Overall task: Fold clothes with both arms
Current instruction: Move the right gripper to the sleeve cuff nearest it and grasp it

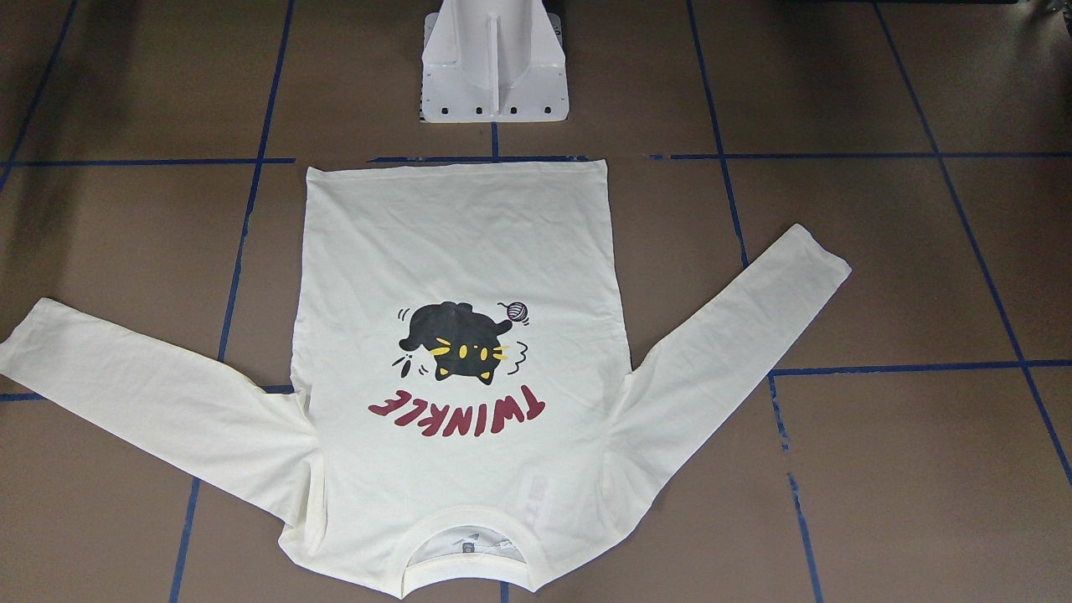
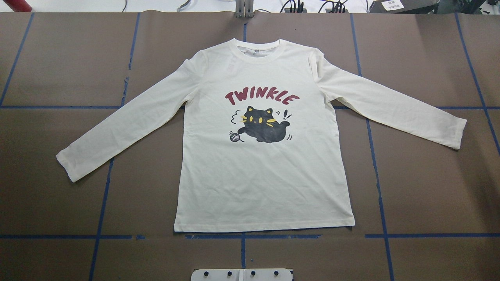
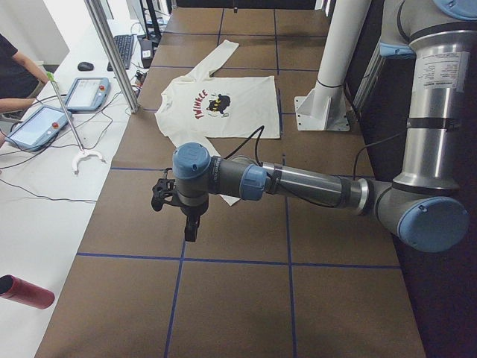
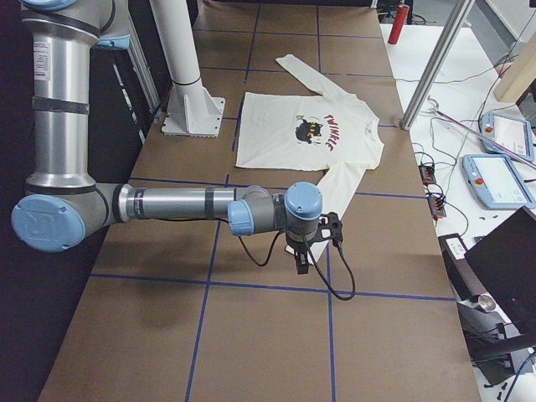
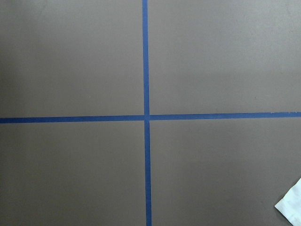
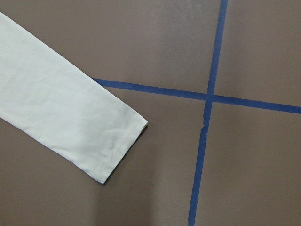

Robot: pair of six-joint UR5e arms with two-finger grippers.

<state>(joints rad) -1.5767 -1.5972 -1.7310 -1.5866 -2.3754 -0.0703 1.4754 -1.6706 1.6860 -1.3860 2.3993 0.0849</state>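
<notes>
Bench surface: a brown bench (image 1: 921, 251) gridded with blue tape lines (image 1: 888, 156); a white pedestal (image 1: 494, 67) stands at its top edge in the front-facing view.
T-shirt, front-facing: the T-shirt (image 1: 456, 243) lies flat with its print up and its hem just beside the pedestal. The collar is at the bottom edge. The right sleeve (image 1: 159, 402) and left sleeve (image 1: 729, 335) are spread out to either side.
Print: the black cat (image 1: 456, 339), yarn ball (image 1: 517, 311) and TWINKLE lettering (image 1: 456, 406) appear upside down here.
T-shirt, overhead: it sits mid-bench with its collar on the far side. Both sleeves slant outward and back toward the robot.
Left side view: the left arm (image 3: 298, 183) stretches out low over the bench. The left claw (image 3: 191, 231) points down near the left sleeve's end. Whether it is spread or pressed together cannot be told.
Right side view: the right arm (image 4: 176, 203) reaches out the same way. The right claw (image 4: 302, 264) hangs over the right sleeve's cuff, and its state cannot be told either.
Left wrist view: a tape crossing on bare brown surface, with a corner of cream cloth at the lower right.
Right wrist view: the right sleeve's cuff lies flat beside a tape crossing, covering part of one line.
</notes>
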